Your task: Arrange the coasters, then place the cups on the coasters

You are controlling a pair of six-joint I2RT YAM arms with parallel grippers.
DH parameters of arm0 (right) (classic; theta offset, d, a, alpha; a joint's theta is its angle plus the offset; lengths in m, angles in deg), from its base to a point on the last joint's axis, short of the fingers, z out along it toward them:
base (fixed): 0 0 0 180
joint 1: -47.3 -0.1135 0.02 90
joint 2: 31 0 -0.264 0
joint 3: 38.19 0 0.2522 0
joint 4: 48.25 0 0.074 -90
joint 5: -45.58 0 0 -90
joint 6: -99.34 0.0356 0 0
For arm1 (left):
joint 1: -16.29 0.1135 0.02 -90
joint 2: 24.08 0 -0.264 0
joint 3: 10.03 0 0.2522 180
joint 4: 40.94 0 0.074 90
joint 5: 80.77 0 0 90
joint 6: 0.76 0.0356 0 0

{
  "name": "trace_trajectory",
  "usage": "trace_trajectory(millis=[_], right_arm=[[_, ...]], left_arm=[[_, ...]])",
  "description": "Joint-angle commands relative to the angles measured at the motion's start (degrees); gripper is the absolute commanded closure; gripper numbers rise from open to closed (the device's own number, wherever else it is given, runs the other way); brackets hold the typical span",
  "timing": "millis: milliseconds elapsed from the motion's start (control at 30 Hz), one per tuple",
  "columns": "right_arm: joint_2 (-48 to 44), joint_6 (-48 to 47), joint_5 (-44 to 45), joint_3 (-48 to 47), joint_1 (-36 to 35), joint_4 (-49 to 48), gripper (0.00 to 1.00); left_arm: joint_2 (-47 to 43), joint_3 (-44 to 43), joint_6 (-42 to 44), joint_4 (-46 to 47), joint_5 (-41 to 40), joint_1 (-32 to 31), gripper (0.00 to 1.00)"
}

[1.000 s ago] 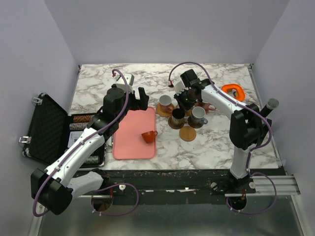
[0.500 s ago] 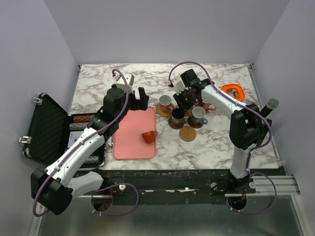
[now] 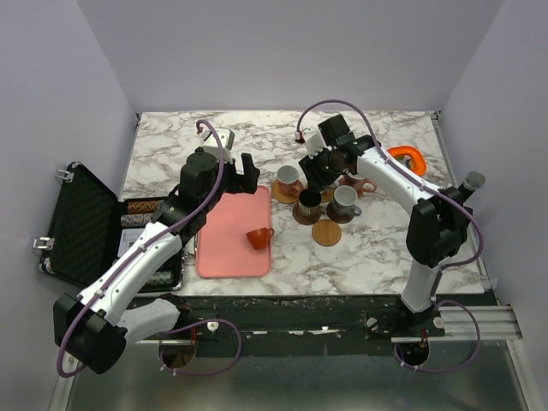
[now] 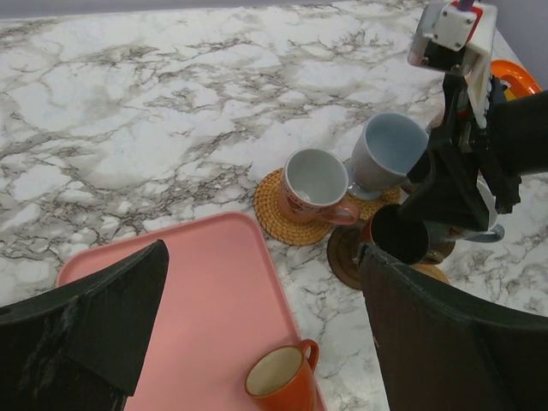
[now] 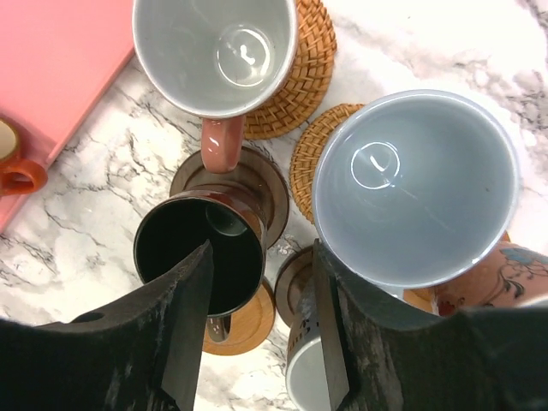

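- The right gripper (image 5: 261, 257) hangs over the cluster of cups at the middle of the marble-patterned desk (image 3: 171, 141). Its fingers stand apart and hold nothing.
- Just under it, the black mug (image 5: 199, 251) stands upright on a dark brown round coaster (image 5: 257, 175).
- The pale blue mug (image 5: 415, 188) sits on a woven light-brown coaster (image 5: 310, 158), right of the black mug in the wrist view.
- The white mug with a pink handle (image 5: 214, 51) rests on another woven coaster (image 5: 304, 73).
- A grey mug (image 3: 344, 199) stands on a dark coaster, and a pink flowered mug (image 5: 488, 282) stands just beside the blue one.
- One plain light-brown wooden coaster (image 3: 326, 232) lies bare at the near edge of the cluster.
- The small orange mug (image 4: 278, 381) lies on its side on the flat pink rectangular tray (image 4: 205, 291), apart from the coasters.
- The left gripper (image 4: 264, 257) hovers above the tray's far end, spread wide and empty.
- An orange ring-shaped object (image 3: 405, 157) lies at the far right.
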Motion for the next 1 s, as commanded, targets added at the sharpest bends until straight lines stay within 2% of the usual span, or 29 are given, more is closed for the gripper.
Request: trace_trajectory(millis=[0,100,267,367,800,967], right_arm=[[-4.18,0.83,-0.80,1.55,0.55,-2.20,0.41],[-6.56,1.45,-1.59,2.87,0.63,-2.90,0.40],[-11.56,3.03,-3.08,4.97,0.55,-4.48,0.40],[-14.99,3.82,-5.01,7.43,0.55,-6.59,0.39],[-23.17,4.08,-7.13,15.61,0.55,-8.97,0.39],[-23.09,4.08,-7.04,15.97,0.55,-8.97,0.40]], left_arm=[[0.36,-1.16,-1.64,-3.95,5.31,0.20,0.01],[-0.08,2.26,-4.01,-4.67,9.78,0.20,0.01],[-0.87,12.89,-7.70,0.60,19.80,0.20,0.01],[1.32,16.15,-8.06,1.93,23.94,-0.15,0.02],[11.25,17.13,-4.98,7.29,21.31,-3.57,0.05],[13.46,15.63,-4.10,4.92,19.39,-5.33,0.21]])
